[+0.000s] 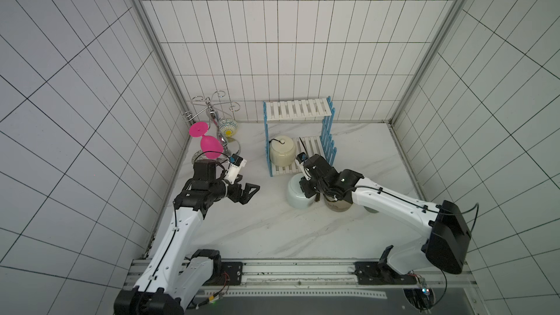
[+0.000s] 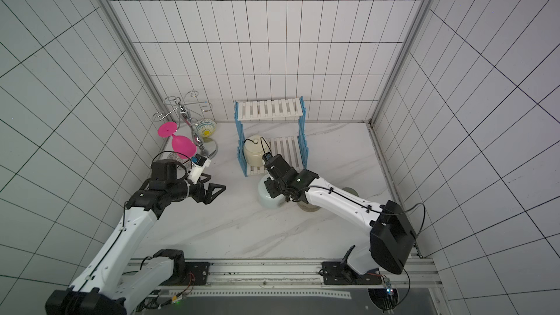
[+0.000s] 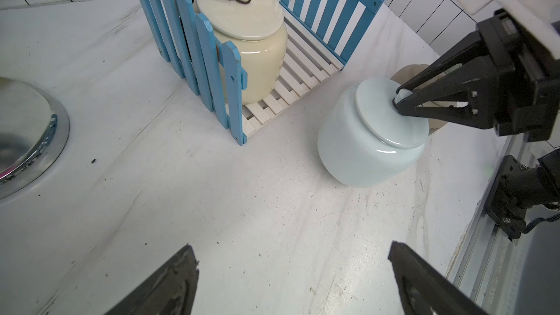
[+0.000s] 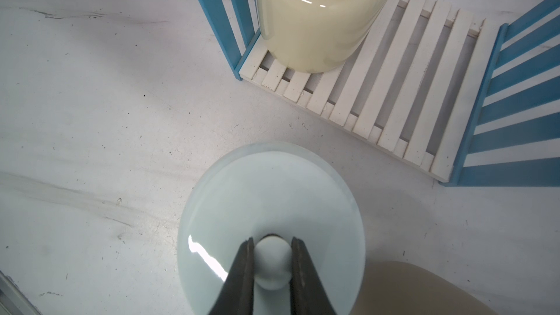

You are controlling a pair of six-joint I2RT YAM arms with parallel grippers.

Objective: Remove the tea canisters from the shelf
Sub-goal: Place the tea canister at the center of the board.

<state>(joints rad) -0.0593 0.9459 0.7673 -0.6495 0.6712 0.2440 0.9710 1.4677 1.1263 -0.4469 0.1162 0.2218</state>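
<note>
Pale blue tea canister (image 3: 360, 150) sits clamped by its knob (image 4: 272, 263) in right fingers (image 4: 239, 271), left fingers (image 3: 169, 283) apart; lid (image 4: 272, 198) could lift alone.

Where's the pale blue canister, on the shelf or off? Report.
Off: the pale blue canister is outside the shelf, before its lower tier, the right tool shut on its lid knob.

shelf (image 1: 298, 110): white slatted tiers, blue side frames, stood upright by back wall | cream jar (image 1: 282, 154): lidded, dark cord at knob, upright on lower tier | pale blue jar (image 1: 295, 196): lidded, held by its knob before shelf | tan jar (image 1: 338, 206): just beside it, mostly hidden
</note>
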